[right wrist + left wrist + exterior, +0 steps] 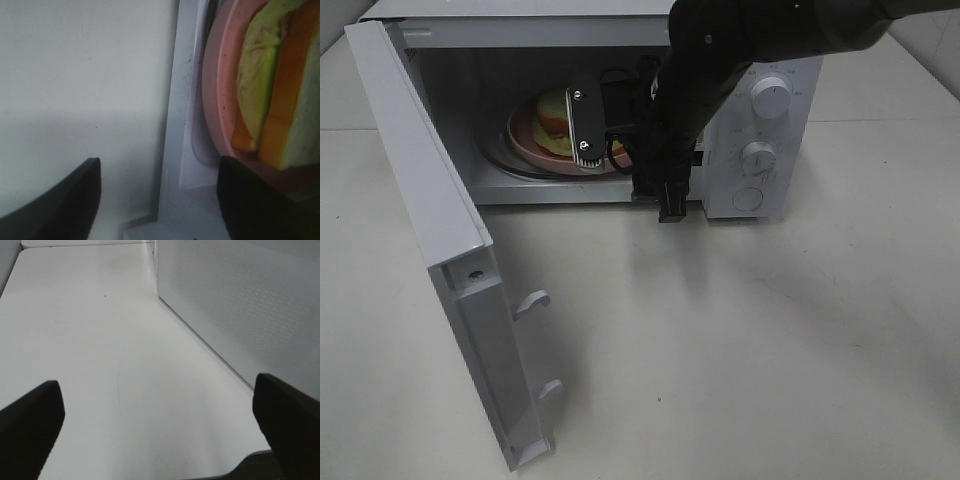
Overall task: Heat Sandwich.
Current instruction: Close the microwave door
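Observation:
Inside the open microwave (790, 70) the sandwich (553, 115) lies on a round pink plate (523, 138). The right wrist view shows it close up: sandwich (280, 95) with white bread, an orange layer and green lettuce, on the plate (215, 100). My right gripper (590, 150) hangs at the oven mouth just in front of the plate. Its jaws (159, 170) stand apart with nothing between them; one fingertip (260, 200) overlaps the plate's rim in that view. My left gripper (156, 385) is open over bare table and is out of the exterior view.
The microwave door (420, 180) is swung wide open to the left, reaching toward the table's front. Knobs (772, 98) sit on the panel at the right. A white dotted panel (240, 300) stands beside my left gripper.

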You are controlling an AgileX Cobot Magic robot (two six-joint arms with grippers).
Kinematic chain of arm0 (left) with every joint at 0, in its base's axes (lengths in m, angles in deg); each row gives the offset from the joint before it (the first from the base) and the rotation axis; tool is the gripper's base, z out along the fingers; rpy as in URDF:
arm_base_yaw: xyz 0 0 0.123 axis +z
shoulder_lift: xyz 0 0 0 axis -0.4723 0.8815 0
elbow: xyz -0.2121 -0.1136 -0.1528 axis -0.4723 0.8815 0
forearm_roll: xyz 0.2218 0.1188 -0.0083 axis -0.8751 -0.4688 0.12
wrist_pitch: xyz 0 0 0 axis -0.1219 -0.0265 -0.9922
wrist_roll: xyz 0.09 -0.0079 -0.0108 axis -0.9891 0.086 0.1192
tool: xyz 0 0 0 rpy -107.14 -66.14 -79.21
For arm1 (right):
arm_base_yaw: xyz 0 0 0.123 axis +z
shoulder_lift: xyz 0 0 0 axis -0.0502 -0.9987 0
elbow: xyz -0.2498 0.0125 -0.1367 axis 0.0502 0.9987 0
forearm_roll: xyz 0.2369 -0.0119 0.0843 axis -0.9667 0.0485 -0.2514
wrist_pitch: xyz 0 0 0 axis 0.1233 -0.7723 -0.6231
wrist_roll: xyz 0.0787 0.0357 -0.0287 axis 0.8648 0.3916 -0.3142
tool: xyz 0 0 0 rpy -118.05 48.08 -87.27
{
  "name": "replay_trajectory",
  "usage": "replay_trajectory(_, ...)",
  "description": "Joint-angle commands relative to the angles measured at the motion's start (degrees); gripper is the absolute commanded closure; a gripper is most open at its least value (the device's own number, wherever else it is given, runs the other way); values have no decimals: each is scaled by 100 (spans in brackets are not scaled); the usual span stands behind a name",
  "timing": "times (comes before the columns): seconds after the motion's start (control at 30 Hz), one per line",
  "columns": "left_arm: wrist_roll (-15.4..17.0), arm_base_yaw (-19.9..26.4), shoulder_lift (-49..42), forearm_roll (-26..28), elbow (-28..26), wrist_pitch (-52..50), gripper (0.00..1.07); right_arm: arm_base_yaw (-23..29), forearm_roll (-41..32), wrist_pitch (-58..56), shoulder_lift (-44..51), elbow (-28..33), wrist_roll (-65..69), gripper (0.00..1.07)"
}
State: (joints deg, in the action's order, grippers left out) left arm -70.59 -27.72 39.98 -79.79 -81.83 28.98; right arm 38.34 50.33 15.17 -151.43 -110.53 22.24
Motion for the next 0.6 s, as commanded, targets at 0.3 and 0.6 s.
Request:
replay_trajectory(0.3, 0, 11, -97, 6, 6, -34, 9, -6, 6, 550, 1014, 1295, 504, 42)
replay_trajectory(0.6, 0, 11, -97, 6, 6, -34, 9, -6, 6, 791, 1845, 2384, 819, 42)
